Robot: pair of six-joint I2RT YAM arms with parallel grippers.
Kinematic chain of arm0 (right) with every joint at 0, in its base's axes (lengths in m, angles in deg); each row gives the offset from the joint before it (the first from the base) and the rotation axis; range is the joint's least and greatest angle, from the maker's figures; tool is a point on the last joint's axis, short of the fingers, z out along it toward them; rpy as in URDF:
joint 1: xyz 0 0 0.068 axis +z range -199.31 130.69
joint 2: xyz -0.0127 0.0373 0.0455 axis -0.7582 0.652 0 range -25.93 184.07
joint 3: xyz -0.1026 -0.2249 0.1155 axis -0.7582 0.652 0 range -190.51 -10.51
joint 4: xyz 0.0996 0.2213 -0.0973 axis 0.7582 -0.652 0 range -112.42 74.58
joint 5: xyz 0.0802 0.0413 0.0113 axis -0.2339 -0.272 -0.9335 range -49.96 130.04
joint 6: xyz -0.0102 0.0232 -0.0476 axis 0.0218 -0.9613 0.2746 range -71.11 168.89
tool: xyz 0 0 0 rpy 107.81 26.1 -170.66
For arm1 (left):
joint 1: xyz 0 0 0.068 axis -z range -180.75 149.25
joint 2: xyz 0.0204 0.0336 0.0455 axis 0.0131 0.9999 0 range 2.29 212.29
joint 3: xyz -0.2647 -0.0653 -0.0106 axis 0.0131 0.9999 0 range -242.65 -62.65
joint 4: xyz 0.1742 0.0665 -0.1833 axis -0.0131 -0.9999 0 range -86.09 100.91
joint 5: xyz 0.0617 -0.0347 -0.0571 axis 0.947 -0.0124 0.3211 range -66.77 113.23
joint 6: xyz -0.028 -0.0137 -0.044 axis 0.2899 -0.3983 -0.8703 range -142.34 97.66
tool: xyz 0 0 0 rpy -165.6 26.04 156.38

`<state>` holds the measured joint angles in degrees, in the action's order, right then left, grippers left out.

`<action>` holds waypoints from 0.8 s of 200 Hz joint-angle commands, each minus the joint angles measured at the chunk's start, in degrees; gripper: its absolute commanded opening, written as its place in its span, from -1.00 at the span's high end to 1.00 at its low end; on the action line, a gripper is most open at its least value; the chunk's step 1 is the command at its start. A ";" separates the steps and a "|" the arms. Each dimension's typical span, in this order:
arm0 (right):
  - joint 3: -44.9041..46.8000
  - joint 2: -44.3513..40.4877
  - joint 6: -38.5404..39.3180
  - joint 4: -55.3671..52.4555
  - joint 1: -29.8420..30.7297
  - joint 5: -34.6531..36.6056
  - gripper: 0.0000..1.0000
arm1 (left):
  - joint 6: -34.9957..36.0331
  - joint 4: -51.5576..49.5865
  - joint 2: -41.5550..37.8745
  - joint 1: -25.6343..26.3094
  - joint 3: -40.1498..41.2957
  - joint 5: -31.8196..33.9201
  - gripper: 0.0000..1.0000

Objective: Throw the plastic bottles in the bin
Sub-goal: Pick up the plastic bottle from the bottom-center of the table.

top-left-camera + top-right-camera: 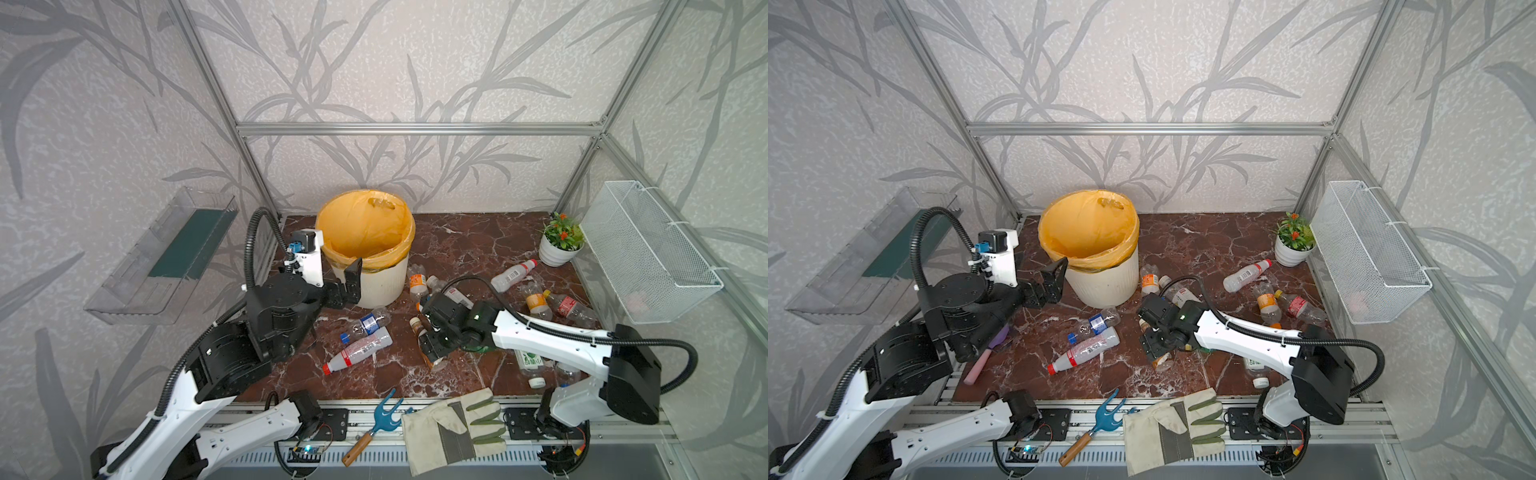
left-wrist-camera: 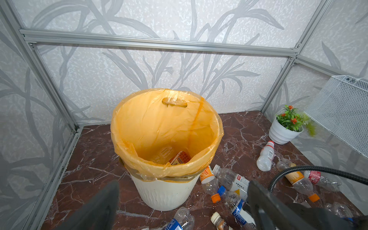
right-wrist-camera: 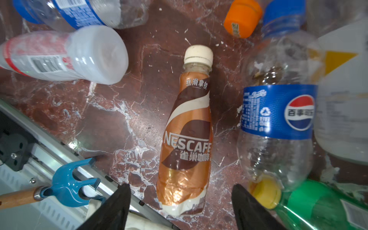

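Right pincer: the right pincer (image 3: 180,185) points down at the table. Its two black fingers (image 3: 119,203) are spread apart and squeeze nothing.
Between the fingers: the bottom end of the brown coffee bottle (image 3: 187,129) sits there with a gap on each side, so nothing touches it.
Brown coffee bottle: it lies flat on the red-brown table (image 3: 119,123), near the middle. Its cream cap points away from the pincer.
Close neighbours: on one side lie a clear cola bottle (image 3: 276,111) with a blue label and a green bottle (image 3: 318,203) with a yellow cap. On the other side lies a milky bottle (image 3: 65,55) with a red label.
Left pincer: the left pincer (image 2: 183,182) is wide open and holds nothing. It hangs in the air just beside the bin.
Bin: the bin (image 1: 384,286) stands upright at the back of the table, on the left side. A yellow bag is folded over its rim.
Inside the bin: a clear bottle (image 2: 162,154) and an orange and white label show at the bottom.
In front of the bin: the milky bottle and a blue-label bottle (image 1: 368,322) lie side by side.
Right side: more bottles lie scattered there, one of them a white bottle (image 1: 513,274) with a red cap.
Front edge: a blue garden fork (image 1: 386,415) and a glove (image 1: 453,424) lie on the metal rail.
Back right corner: a flowerpot (image 1: 559,249) stands there, with a wire basket (image 1: 648,249) on the wall beside it.
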<state>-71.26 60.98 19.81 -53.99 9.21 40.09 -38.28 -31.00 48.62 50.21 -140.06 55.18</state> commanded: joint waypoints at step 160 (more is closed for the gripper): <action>-5.87 -3.53 -1.04 -0.46 1.97 2.36 0.07 | -0.95 -0.94 -9.00 0.11 5.00 12.87 -0.99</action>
<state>-76.49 69.81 19.06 -53.53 10.98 38.63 -37.98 -30.25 39.92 50.21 -135.97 64.42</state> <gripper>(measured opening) 0.486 0.995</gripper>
